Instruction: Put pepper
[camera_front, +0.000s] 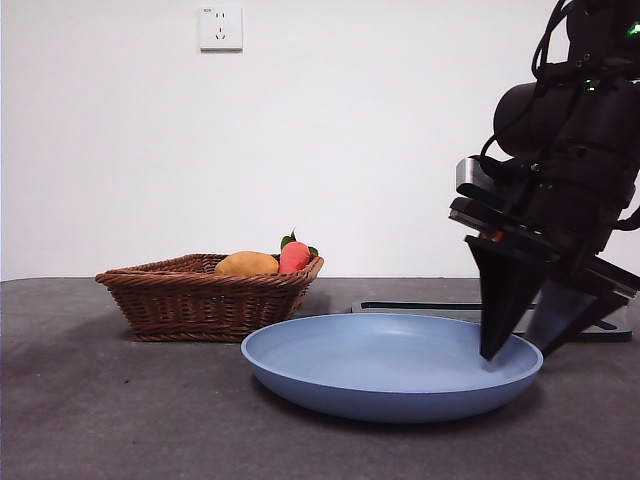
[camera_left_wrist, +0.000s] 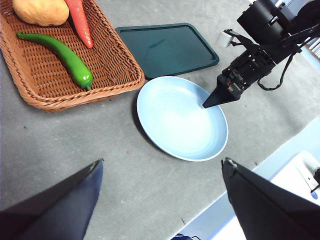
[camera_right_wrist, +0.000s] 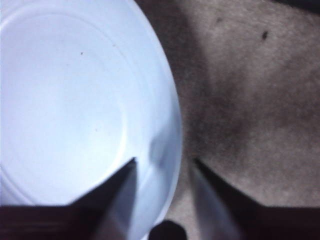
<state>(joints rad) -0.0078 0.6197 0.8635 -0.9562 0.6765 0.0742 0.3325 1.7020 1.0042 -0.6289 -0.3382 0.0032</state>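
A: What can't you make out?
B: In the front view the basket wall hides the pepper; only the yellow fruit and the red one poke over its rim. The tray shows only as a thin strip behind the plate.
A: So where is the pepper?
B: From the left wrist, the pepper lies in the basket, at about ten o'clock from the plate, well apart from both grippers.
A: And the grippers?
B: The left gripper hangs high, jaws spread wide, nothing held. The right gripper straddles the plate's rim, jaws parted, one tip inside, one outside.
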